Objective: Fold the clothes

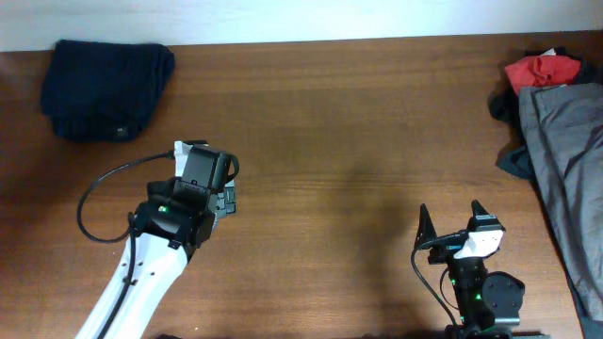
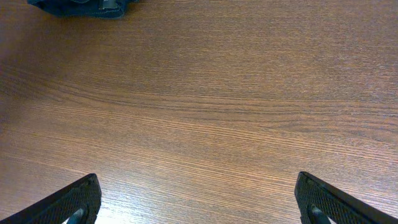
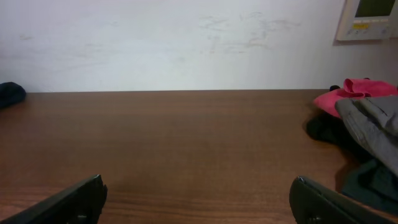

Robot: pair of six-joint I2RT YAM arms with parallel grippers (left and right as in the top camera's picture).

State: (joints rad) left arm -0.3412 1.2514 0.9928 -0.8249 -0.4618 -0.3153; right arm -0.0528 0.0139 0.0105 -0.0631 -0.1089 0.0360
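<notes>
Clothes are split between two spots here. The navy one [image 1: 106, 91] sits as a compact, folded-looking bundle in the far left corner of the surface [image 1: 330, 122]. The grey garment [image 1: 565, 169] lies rumpled along the right side, with a red piece [image 1: 544, 70] and a dark item [image 1: 513, 108] bunched at its far end. That corner looks like a deliberate parking spot for the navy one, out of the way so the middle stays free for spreading things out. The left tool [image 2: 198, 180] hovers over bare wood a bit in front of the navy bundle, its jaws spread wide and gripping nothing. The right tool [image 3: 198, 182] hovers near the front edge, also released and empty, facing the open middle. The grey one is probably next, and the right tool is closest to it. There's plenty of room in the centre for dragging it. It does run off the right of the overhead view, though, so there's no telling whether it hangs over the edge.
</notes>
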